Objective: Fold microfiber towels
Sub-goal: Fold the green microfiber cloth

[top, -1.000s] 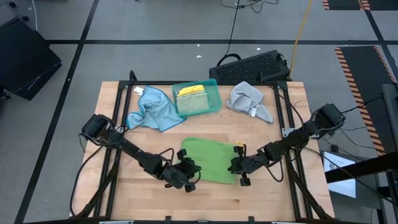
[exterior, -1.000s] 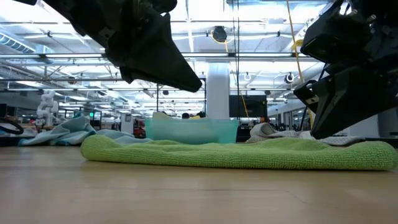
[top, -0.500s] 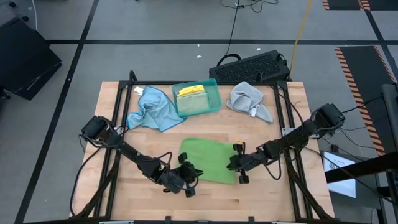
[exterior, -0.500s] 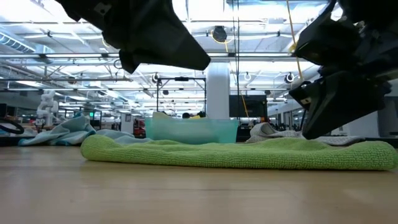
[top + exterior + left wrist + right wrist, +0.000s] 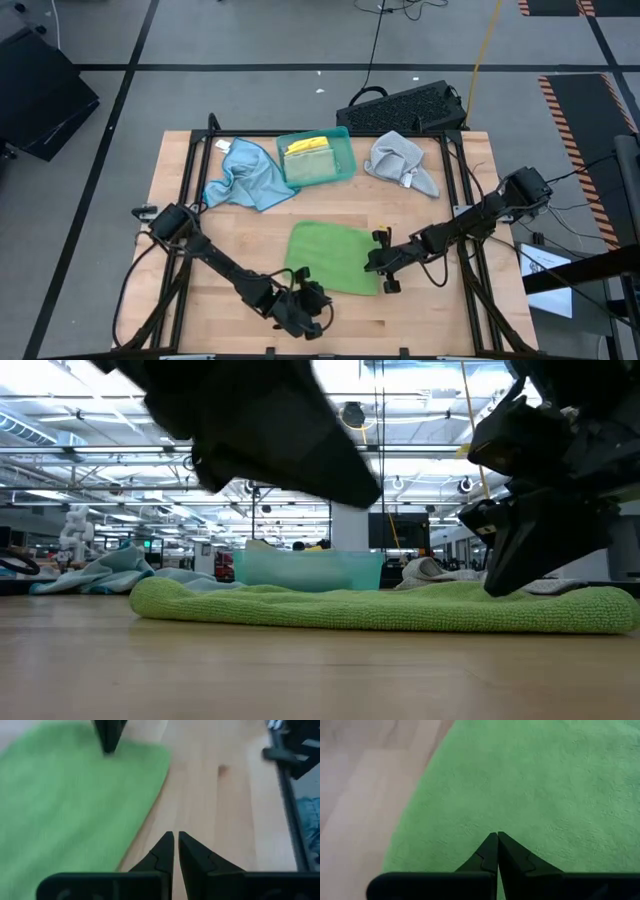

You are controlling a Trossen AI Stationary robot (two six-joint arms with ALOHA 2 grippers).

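Near the worktop's (image 5: pixel 200 300) front edge, a green towel (image 5: pixel 335 256) lies flat, bare wood open on both sides of it. Left hand (image 5: pixel 312 318) hovers over bare wood just off the towel's front-left corner, fingers nearly shut, holding nothing. Right hand (image 5: pixel 372 264) sits over the towel's right edge, fingers shut, tips at the cloth; no pinch can be seen. Farther back lie a blue towel (image 5: pixel 240 176), a teal tray (image 5: pixel 345 150) with a yellow towel (image 5: pixel 308 148), and a grey towel (image 5: pixel 400 160).
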